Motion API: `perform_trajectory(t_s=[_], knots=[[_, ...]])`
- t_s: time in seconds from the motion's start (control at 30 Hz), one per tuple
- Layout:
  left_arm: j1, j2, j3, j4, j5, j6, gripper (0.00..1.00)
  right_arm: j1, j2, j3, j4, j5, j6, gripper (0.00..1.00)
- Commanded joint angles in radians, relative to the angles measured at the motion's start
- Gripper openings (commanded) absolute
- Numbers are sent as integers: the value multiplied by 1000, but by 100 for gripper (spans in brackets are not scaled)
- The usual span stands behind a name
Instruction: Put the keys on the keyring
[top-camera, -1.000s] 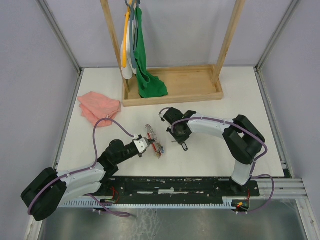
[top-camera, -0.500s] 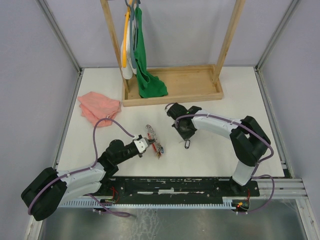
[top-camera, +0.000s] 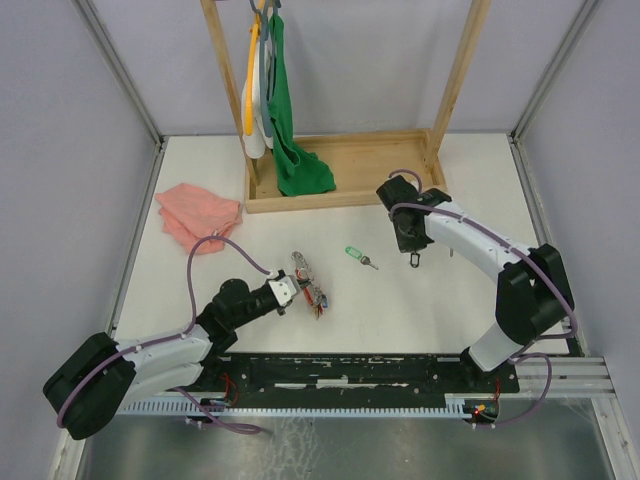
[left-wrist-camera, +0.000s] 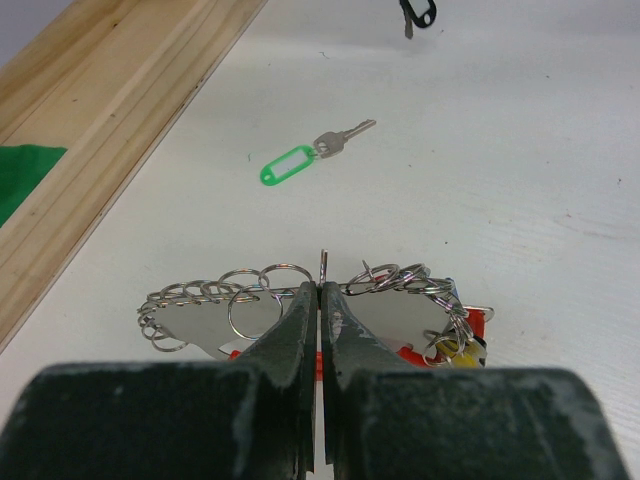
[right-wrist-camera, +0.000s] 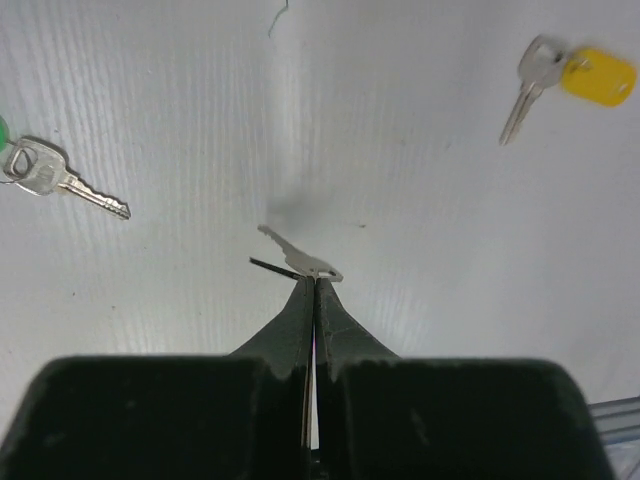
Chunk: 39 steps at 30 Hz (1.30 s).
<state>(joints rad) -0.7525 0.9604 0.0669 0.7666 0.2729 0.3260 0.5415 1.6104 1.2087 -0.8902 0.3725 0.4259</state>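
My left gripper (top-camera: 291, 291) is shut on the thin wire of the keyring (top-camera: 311, 282), which is held above the table with a bunch of small rings and red and yellow tags. In the left wrist view the closed jaws (left-wrist-camera: 321, 288) pinch the keyring (left-wrist-camera: 400, 285) at its middle. My right gripper (top-camera: 411, 246) is shut on a black-tagged key (top-camera: 414, 260) and holds it just above the table; the right wrist view shows that key (right-wrist-camera: 305, 262) at the fingertips. A green-tagged key (top-camera: 356, 256) lies loose between the arms. A yellow-tagged key (right-wrist-camera: 570, 78) lies to the right.
A pink cloth (top-camera: 197, 213) lies at the far left. A wooden rack base (top-camera: 345, 185) with posts, hangers and a green cloth (top-camera: 297, 160) stands at the back. The enclosure walls close both sides.
My right arm has moved right and back with the black-tagged key, uncovering the green-tagged key on the table. The left gripper and the keyring have not moved.
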Motion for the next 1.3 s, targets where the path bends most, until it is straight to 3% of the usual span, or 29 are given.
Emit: perform_trajectory(t_s=[0.0,0.17,0.63,0.93,1.1,1.2,1.27], knots=[[-1,5,34,102,26,-33,3,3,-23,-106,54,-62,199,1],[1,-1,36,94,32,-33,3,18,-79,-245,198,-210,357,1],[-1,-19,39,85,35,-43,3,177,-64,-360,415,-257,671,1],[-1,-38,34,78,29,-45,3,191,-25,-365,515,-263,788,8],[-1,-43,32,80,26,-45,3,190,-65,-313,463,-244,646,25],[0,-39,34,80,29,-45,3,190,-90,-265,398,-254,520,45],[-1,-41,35,80,30,-45,3,189,-105,-235,359,-263,424,53]])
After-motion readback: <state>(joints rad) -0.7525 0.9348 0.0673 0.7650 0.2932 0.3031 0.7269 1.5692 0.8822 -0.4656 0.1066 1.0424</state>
